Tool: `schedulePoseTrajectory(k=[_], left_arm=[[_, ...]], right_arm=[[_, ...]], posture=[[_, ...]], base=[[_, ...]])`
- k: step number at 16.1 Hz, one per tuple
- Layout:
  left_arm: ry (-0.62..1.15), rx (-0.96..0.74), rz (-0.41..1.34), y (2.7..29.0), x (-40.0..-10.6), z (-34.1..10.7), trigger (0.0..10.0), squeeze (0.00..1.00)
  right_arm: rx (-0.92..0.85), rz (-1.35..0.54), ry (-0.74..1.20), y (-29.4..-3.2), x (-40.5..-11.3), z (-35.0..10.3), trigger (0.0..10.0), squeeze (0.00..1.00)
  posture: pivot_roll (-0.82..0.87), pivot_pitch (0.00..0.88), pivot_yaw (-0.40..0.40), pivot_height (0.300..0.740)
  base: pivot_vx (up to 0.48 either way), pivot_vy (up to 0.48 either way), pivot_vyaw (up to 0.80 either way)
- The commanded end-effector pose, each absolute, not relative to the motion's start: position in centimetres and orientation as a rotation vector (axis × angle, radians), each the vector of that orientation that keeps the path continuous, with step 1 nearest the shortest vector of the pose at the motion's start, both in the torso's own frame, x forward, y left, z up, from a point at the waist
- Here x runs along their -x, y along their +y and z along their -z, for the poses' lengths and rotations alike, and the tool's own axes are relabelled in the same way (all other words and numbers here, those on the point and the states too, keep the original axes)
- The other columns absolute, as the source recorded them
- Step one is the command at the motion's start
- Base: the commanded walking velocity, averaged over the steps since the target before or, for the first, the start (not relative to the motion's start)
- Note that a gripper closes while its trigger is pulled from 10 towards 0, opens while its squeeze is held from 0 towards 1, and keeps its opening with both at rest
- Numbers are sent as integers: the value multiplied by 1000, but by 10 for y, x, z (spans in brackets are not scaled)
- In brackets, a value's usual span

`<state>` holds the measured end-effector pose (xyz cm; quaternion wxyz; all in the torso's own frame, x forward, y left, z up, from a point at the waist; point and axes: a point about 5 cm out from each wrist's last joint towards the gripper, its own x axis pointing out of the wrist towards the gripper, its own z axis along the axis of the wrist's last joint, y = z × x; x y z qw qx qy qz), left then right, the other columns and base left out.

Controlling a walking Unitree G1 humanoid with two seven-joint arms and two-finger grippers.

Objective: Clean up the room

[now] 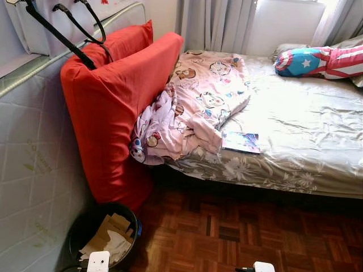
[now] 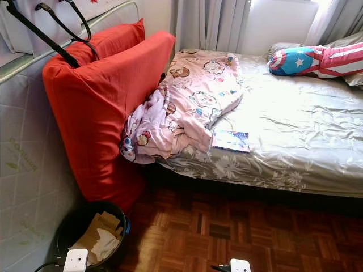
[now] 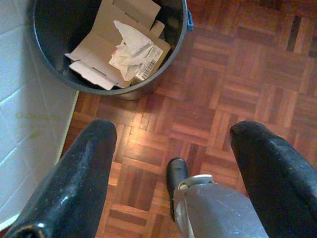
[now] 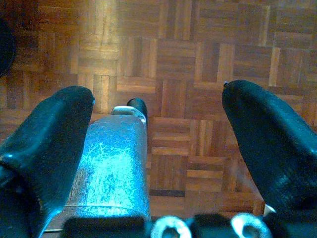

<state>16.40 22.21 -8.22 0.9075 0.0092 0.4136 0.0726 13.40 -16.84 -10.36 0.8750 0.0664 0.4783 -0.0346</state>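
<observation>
A crumpled pink cartoon blanket (image 1: 193,105) hangs over the near left corner of the bed (image 1: 306,130). Beside it on the grey sheet lies a thin booklet (image 1: 241,141). Two big red cushions (image 1: 113,102) lean upright between the bed and a standing mattress (image 1: 34,147). A black bin (image 3: 59,74) holding flattened cardboard (image 3: 106,44) and crumpled paper (image 3: 131,47) stands on the floor below them. My left gripper (image 3: 173,134) hangs open above the parquet just short of the bin. My right gripper (image 4: 158,99) is also open, over bare parquet, with nothing in it.
A star-patterned blue and red pillow (image 1: 323,59) lies at the head of the bed by the curtains (image 1: 215,22). Black straps (image 1: 68,34) hang over the mattress top. Parquet floor (image 1: 255,232) runs in front of the bed. My own grey leg (image 4: 116,168) stands between the fingers.
</observation>
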Motion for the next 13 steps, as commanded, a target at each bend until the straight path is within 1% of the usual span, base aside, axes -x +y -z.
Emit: schedulePoseTrajectory(k=[1,5,8,13], left_arm=[[950,39,-151,229,-176,80,10000,0],[944,25,-142,229,-178,79,10000,0],[920,60,-154,224,-181,78,10000,0],[938,59,-150,218,-182,80,10000,0]], right_arm=[[-210,156,918,-199,-179,84,10000,0],[-217,155,907,-200,-181,82,10000,0],[-191,144,915,-205,-184,81,10000,0],[-173,130,910,-212,-185,79,10000,0]], posture=[[72,0,66,740],[59,0,62,740],[81,0,25,740],[70,0,-20,740]], base=[[0,0,0],[0,0,0],[0,0,0],[0,0,0]])
